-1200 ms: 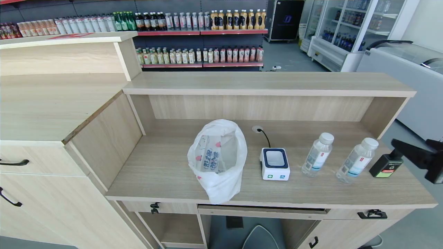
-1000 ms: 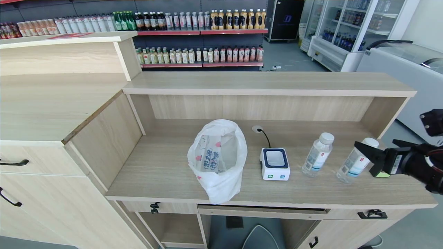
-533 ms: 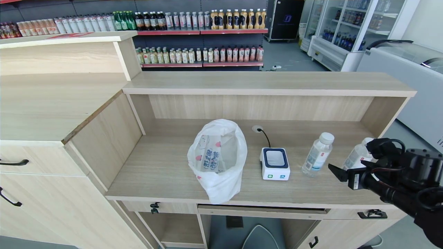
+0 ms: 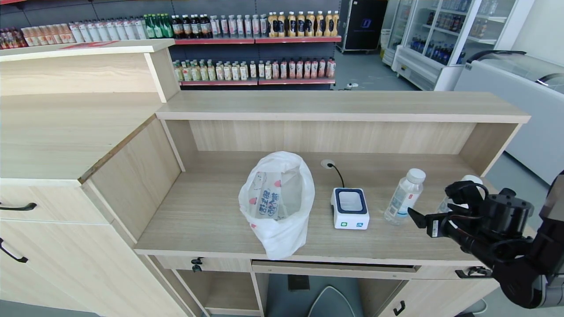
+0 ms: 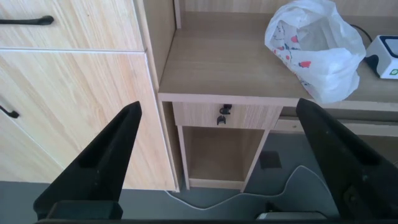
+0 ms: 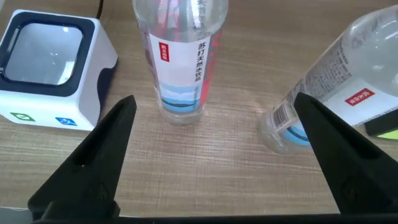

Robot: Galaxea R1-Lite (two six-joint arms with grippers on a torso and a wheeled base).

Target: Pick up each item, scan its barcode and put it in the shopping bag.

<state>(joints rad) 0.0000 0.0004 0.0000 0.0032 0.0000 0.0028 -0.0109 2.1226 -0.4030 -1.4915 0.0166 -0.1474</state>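
A white shopping bag (image 4: pixel 276 202) stands open on the counter with a printed packet inside; it also shows in the left wrist view (image 5: pixel 317 43). Right of it sits the white scanner (image 4: pixel 349 208) (image 6: pixel 50 74). Two clear water bottles stand upright: the first (image 4: pixel 404 197) (image 6: pixel 183 56) is free, the second (image 4: pixel 472 179) (image 6: pixel 336 87) is mostly hidden by my right arm. My right gripper (image 4: pixel 425 215) (image 6: pixel 216 102) is open, low over the counter's front, with both bottles just beyond its fingers. My left gripper (image 5: pixel 217 106) hangs open, in front of the counter's left part.
A small dark bottle with a green label (image 6: pixel 382 127) stands beside the second water bottle. The scanner's cable (image 4: pixel 338 174) runs to a hole in the counter. A raised shelf (image 4: pixel 343 108) overhangs the back; a taller cabinet (image 4: pixel 66 132) walls the left side.
My right arm has swung in from the right edge and moved left along the counter's front, now covering the second water bottle and the dark bottle. Nothing on the counter has moved.
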